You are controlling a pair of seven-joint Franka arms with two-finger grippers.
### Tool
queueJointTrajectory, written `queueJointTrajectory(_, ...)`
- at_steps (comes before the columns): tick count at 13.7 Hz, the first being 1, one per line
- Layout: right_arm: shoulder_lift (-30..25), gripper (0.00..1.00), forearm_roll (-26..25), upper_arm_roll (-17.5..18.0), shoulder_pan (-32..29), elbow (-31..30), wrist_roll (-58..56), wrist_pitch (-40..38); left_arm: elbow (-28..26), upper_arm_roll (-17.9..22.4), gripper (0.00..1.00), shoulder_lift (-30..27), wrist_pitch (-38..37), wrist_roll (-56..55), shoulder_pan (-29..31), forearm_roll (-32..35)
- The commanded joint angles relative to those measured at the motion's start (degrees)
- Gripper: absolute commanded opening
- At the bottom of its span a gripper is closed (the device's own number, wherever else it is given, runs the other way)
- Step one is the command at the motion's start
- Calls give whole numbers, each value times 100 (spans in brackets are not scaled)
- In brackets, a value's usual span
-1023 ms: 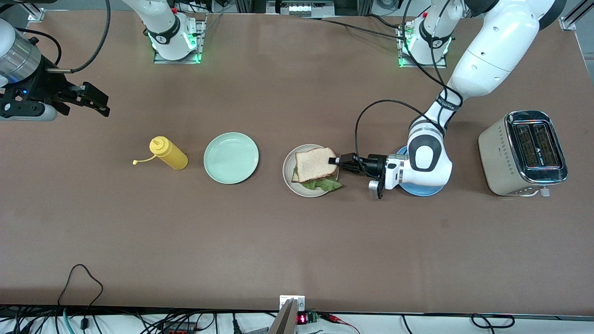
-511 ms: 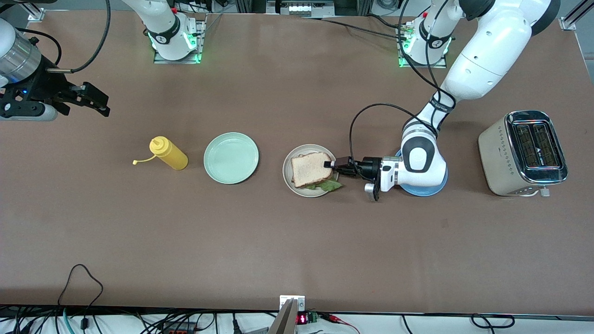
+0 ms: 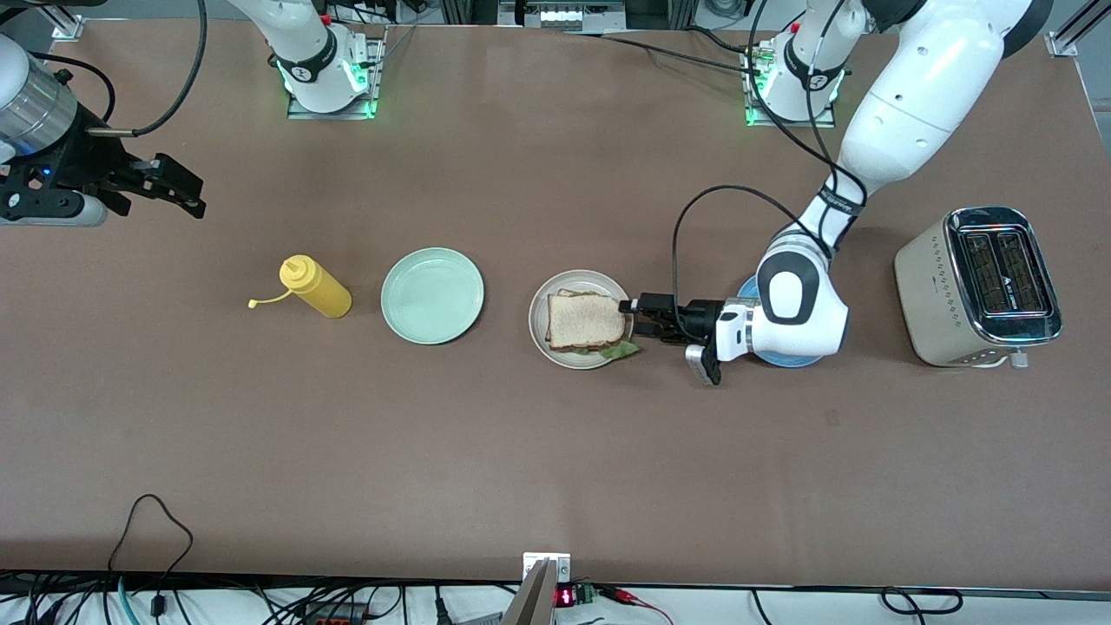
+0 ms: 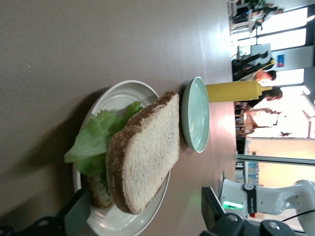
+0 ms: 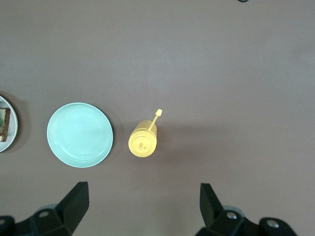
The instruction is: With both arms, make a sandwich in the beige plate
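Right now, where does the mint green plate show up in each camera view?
Front view: the mint green plate lies between the yellow bottle and the beige plate.
Left wrist view: seen edge-on, just past the sandwich.
Right wrist view: a full circle beside the bottle.
Shared landmark: the yellow bottle, next to it in every view.

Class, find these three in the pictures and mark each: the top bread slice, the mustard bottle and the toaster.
top bread slice (image 3: 586,319), front view, middle of its upper face.
mustard bottle (image 3: 318,289), front view, middle of its yellow body.
toaster (image 3: 933,293), front view, its cream side wall.
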Motion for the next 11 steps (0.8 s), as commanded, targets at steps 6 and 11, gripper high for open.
queueJointTrajectory(6,109,100,-6,8,-49,193,-87,3,-68,57,100,-1265,-439,-2773,-66,3676)
queueJointTrajectory(11,110,100,-67,16,-32,246,-95,-50,-24,49,100,-1705,-1379,-4192,-49,6253)
